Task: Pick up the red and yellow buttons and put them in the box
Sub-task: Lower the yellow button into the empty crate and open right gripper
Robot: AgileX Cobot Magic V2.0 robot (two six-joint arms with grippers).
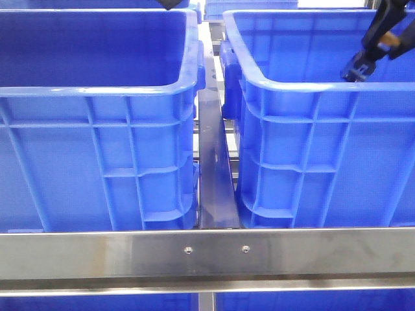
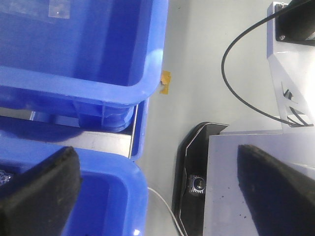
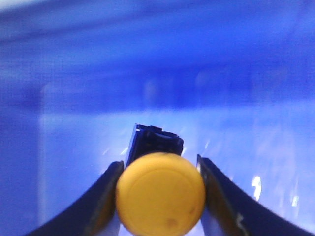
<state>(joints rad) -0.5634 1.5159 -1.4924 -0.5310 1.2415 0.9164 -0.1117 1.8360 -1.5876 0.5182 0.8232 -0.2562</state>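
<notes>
A yellow button (image 3: 160,194) with a black base sits clamped between the two dark fingers of my right gripper (image 3: 158,166), which is shut on it. In the front view that right gripper (image 1: 355,70) hangs inside the upper part of the right blue box (image 1: 305,87), near its right side. My left gripper (image 2: 157,191) is open and holds nothing; its fingers (image 2: 42,189) spread over the corner of a blue box (image 2: 140,184) and the grey floor. Only a dark tip of the left arm (image 1: 170,4) shows at the top of the front view. No red button is in view.
A second blue box (image 1: 97,87) stands left of the right one, with a narrow metal rail (image 1: 214,168) between them. A steel crossbar (image 1: 207,253) runs along the front. The left wrist view shows another blue box (image 2: 98,83), a black cable (image 2: 246,93) and a camera unit (image 2: 197,184).
</notes>
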